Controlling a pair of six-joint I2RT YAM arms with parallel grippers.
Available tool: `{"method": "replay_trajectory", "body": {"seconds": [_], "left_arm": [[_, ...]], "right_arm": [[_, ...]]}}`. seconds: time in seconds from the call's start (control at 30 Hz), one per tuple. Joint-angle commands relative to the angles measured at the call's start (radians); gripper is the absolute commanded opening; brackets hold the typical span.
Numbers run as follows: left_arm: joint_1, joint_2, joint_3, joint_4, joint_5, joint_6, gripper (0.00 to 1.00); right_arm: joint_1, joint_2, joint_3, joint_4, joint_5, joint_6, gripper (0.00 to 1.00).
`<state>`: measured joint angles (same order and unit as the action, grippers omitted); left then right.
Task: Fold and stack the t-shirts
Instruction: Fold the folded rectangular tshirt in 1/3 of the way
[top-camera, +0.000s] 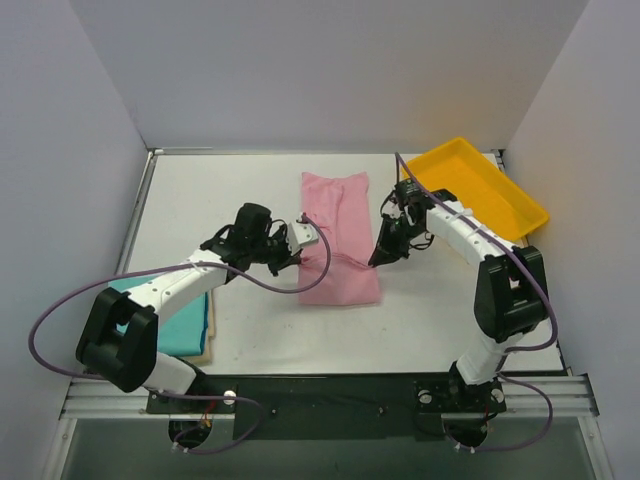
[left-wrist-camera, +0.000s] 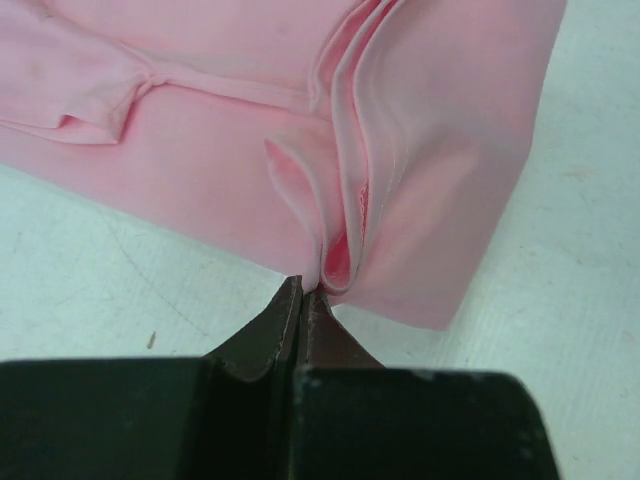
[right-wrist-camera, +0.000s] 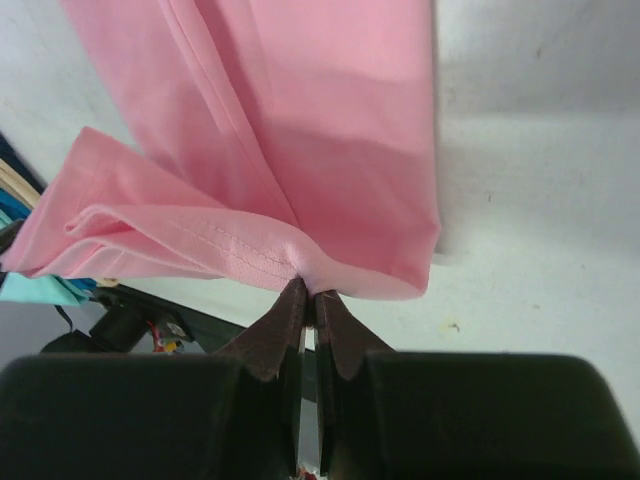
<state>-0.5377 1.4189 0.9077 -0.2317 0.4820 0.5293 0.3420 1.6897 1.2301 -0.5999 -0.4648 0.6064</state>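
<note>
White tabletop, pale walls on three sides, pretty standard setup. Nearest on the left, a folded teal shirt is laid on a cream shirt, of which only a thin edge can be seen. Both are partly covered by the left arm. Mid-table, the pink shirt is laid out as a long narrow strip running away from the arms. Its left edge is pinched by the left gripper, jaws clamped tight on a bunched fold. Its right edge is held the same way by the right gripper, jaws closed on the stitched hem. Farther back on the right, a yellow tray is parked by the wall, apart from the pink shirt.
</note>
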Motion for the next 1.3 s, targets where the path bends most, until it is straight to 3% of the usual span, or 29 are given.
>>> {"method": "replay_trajectory", "body": {"seconds": [0.0, 0.5, 0.8, 1.03, 1.07, 1.1, 1.13, 1.17, 1.27], "left_arm": [[0.010, 0.058, 0.057, 0.155, -0.054, -0.048, 0.00], [0.033, 0.281, 0.191, 0.233, -0.129, -0.022, 0.00], [0.008, 0.330, 0.203, 0.187, -0.203, 0.006, 0.00], [0.004, 0.362, 0.203, 0.269, -0.244, 0.038, 0.00], [0.004, 0.367, 0.203, 0.279, -0.249, 0.040, 0.04], [0.001, 0.365, 0.200, 0.285, -0.252, 0.040, 0.25], [0.002, 0.367, 0.198, 0.293, -0.258, 0.041, 0.35], [0.001, 0.368, 0.201, 0.293, -0.260, 0.041, 0.51], [0.005, 0.364, 0.247, 0.255, -0.292, 0.034, 0.61]], "right_arm": [[-0.034, 0.068, 0.130, -0.040, -0.034, -0.045, 0.00], [-0.115, 0.274, 0.319, -0.035, -0.054, -0.063, 0.00], [-0.133, 0.352, 0.328, -0.002, -0.097, -0.050, 0.00], [-0.149, 0.409, 0.368, 0.032, -0.104, -0.034, 0.00], [-0.149, 0.416, 0.371, 0.034, -0.104, -0.033, 0.03], [-0.152, 0.419, 0.371, 0.034, -0.103, -0.031, 0.10], [-0.156, 0.424, 0.376, 0.032, -0.101, -0.033, 0.29], [-0.161, 0.424, 0.379, 0.032, -0.098, -0.031, 0.35], [-0.175, 0.401, 0.423, 0.031, -0.077, -0.054, 0.45]]}}
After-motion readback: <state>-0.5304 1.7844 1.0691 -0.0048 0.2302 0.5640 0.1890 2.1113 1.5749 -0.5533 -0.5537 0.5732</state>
